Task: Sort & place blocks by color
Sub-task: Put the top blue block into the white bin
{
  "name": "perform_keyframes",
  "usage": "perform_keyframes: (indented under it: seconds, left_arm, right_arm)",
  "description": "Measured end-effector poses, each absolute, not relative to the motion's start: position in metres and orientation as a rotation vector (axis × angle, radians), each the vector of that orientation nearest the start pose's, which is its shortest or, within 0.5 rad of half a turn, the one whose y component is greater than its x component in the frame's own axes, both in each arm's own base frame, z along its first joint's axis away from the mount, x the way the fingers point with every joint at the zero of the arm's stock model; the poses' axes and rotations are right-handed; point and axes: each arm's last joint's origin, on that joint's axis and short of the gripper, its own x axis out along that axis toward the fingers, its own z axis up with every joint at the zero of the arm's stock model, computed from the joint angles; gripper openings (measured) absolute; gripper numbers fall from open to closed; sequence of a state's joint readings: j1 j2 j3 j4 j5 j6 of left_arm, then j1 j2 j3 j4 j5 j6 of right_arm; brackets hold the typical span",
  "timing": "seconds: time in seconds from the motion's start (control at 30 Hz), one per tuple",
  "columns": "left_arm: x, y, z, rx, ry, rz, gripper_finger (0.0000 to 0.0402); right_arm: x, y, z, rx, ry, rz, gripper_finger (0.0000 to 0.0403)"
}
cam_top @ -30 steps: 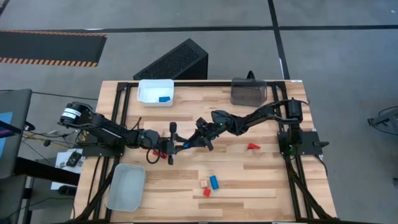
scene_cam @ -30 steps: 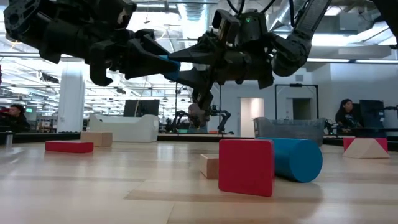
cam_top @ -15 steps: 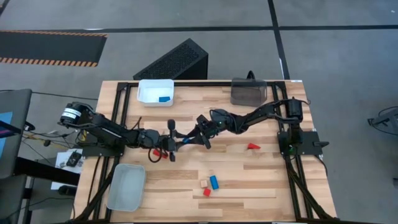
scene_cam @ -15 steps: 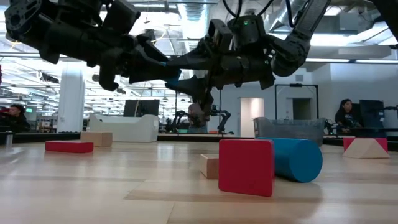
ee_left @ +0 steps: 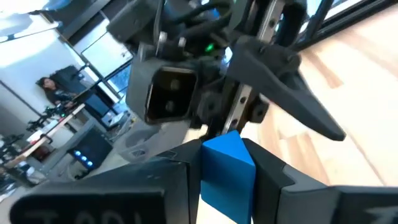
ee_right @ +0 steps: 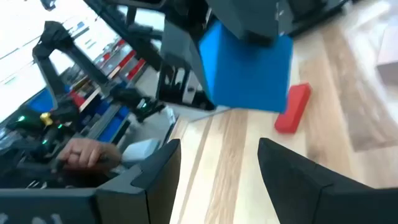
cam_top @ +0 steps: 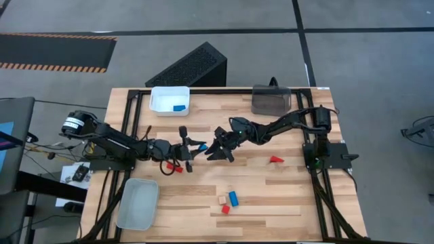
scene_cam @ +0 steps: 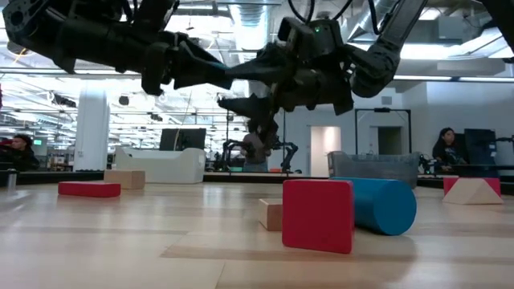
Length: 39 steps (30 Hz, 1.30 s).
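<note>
On the table's [cam_top: 271, 193] near left corner lies a grey bin [cam_top: 137, 204], and at the far left a white bin [cam_top: 169, 100] already has one blue piece in it. The left gripper [cam_top: 188, 148] hangs over the middle of the table, clamped on a blue block [ee_left: 227, 174] that shows between its fingers in its own wrist view. A red bar [cam_top: 173, 167] lies on the wood just near of it. Facing it, close by, the right gripper [cam_top: 218, 150] has its fingers spread apart around nothing, so this looks like a hand-over just completed. To finish the step well, the left arm should lift clear of the other arm, carry the block to the far-left white bin, and let go only when low over it. Right of centre sit a tan cube [cam_top: 222, 199], a blue cylinder [cam_top: 233, 198], a red cube [cam_top: 226, 209] and a red wedge [cam_top: 274, 160], with a dark bin [cam_top: 270, 99] at the far right
</note>
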<state>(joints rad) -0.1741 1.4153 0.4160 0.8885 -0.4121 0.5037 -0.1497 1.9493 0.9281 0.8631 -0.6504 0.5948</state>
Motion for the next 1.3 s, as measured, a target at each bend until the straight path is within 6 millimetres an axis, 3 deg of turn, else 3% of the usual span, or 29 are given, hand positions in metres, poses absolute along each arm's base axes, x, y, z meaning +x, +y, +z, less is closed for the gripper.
perform_keyframes:
  seconds: [0.23, 0.43, 0.63, 0.83, 1.07, 1.3]
  left_arm:
    - [0.246, -0.036, 0.197, 0.51, 0.11, 0.232, 0.0076]
    - [0.233, -0.024, 0.212, 0.512, 0.15, 0.373, 0.0075]
    - [0.221, 0.016, 0.212, 0.471, 0.296, 0.615, 0.0078]
    - [0.208, 0.071, 0.201, 0.279, 0.393, 0.864, 0.0078]
    - [0.182, 0.128, 0.183, 0.051, 0.468, 1.104, 0.0077]
    - [0.166, 0.161, 0.161, -0.186, 0.483, 1.074, 0.0077]
  right_arm:
    - [0.38, -0.058, 0.148, 0.676, 0.371, 0.431, 0.024]
    - [0.375, -0.069, 0.14, 0.664, 0.434, 0.376, 0.024]
    - [0.375, -0.061, 0.134, 0.654, 0.49, 0.36, 0.024]
    - [0.373, -0.039, 0.134, 0.588, 0.558, 0.372, 0.024]
    - [0.358, -0.032, 0.171, 0.376, 0.568, 0.18, 0.024]
    - [0.338, -0.036, 0.206, 0.182, 0.563, -0.175, 0.024]
